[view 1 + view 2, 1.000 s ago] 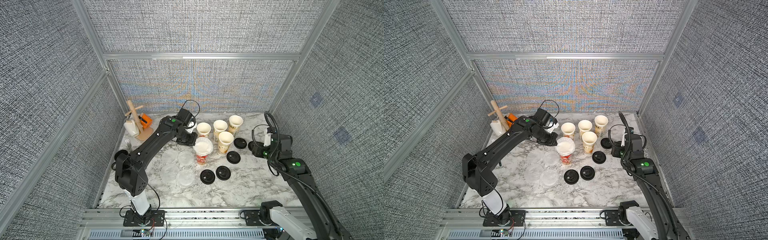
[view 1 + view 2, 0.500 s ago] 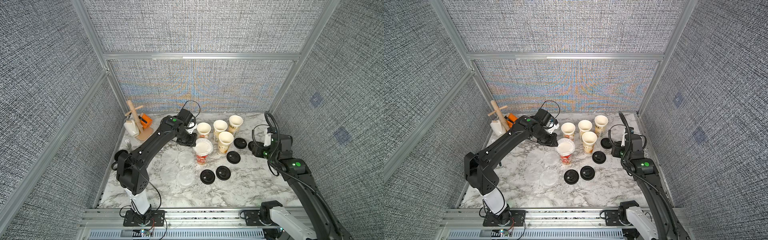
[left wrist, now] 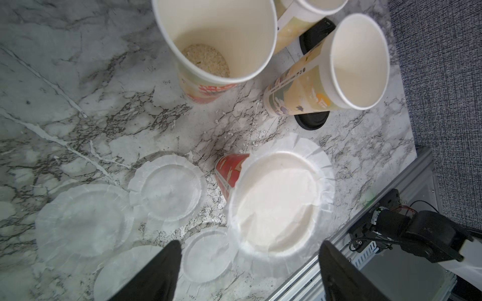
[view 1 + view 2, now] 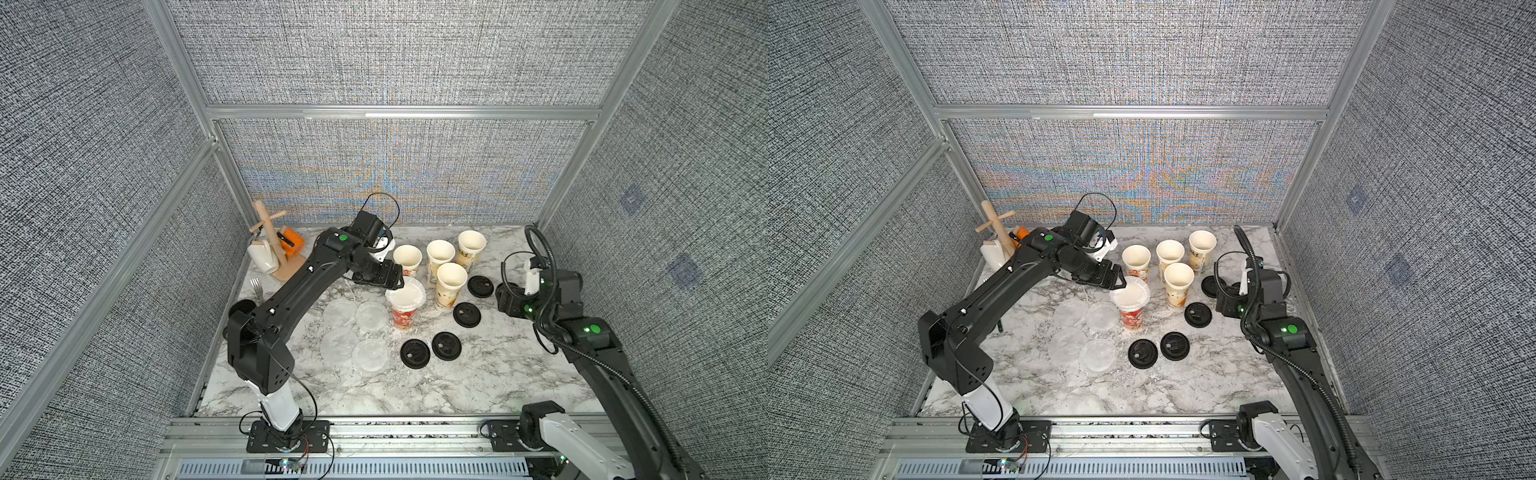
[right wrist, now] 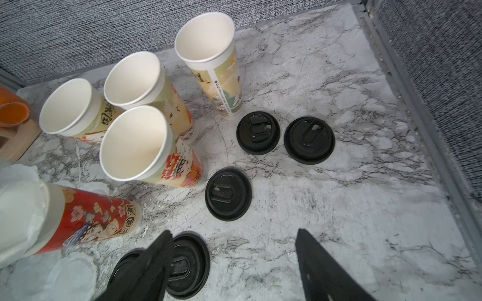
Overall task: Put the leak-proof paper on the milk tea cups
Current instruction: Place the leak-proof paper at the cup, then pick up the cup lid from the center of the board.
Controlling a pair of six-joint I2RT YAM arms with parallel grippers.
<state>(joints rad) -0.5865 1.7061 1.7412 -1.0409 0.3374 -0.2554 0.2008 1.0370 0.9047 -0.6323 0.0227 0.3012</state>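
Left pincer (image 3: 249, 245) just sprung wide, letting go. Leak-proof paper (image 3: 280, 206) now lies loose over red cup (image 4: 405, 322) mouth, edges ruffled. One covered. Four papers (image 4: 370, 316) flat on bench (image 4: 478, 374), four cups (image 4: 451, 276) uncovered. Right pincer (image 5: 233, 234) spread, empty, above black lids (image 5: 228, 194).

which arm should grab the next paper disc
Left. The left gripper hangs open by the covered red cup, with the loose paper discs lying just beside it. The right gripper is open over the black lids, beyond the cups.
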